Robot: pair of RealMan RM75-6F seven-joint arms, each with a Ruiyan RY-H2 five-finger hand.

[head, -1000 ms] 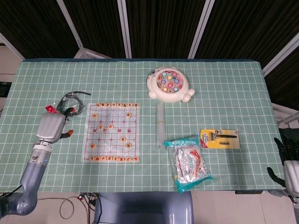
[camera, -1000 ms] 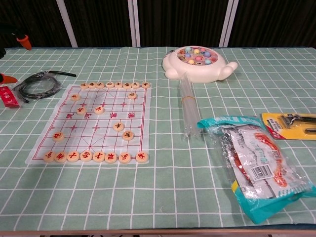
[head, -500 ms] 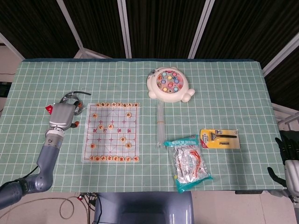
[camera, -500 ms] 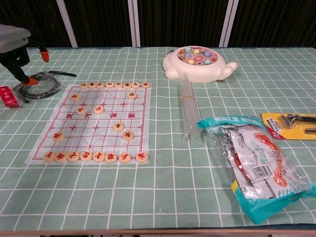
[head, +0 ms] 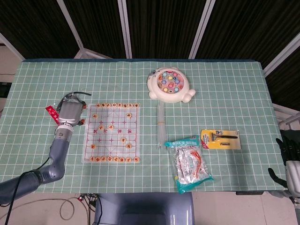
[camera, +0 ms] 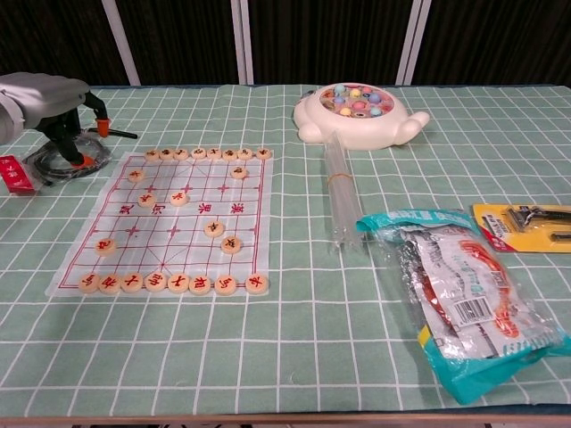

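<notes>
My left hand [head: 69, 112] hovers over a coiled black cable [camera: 59, 157] at the table's left side, just left of the chess board [head: 112, 132]. In the chest view the left hand [camera: 52, 105] has its orange-tipped fingers [camera: 103, 126] spread, one tip low by the cable; nothing is in its grasp. A small red packet [head: 51, 114] lies beside it. My right hand [head: 290, 159] hangs off the table's right edge with dark fingers held apart and empty, nearest the yellow razor card [head: 220, 139].
The chess board [camera: 174, 218] carries several round pieces. A white fishing toy [head: 169, 86] sits at centre back, with clear tubes [head: 161, 124] in front of it. A teal snack bag [head: 191, 164] lies at front right.
My left hand has moved away from the front edge and rightward, coming over the black cable beside the board. The right hand has stayed still.
</notes>
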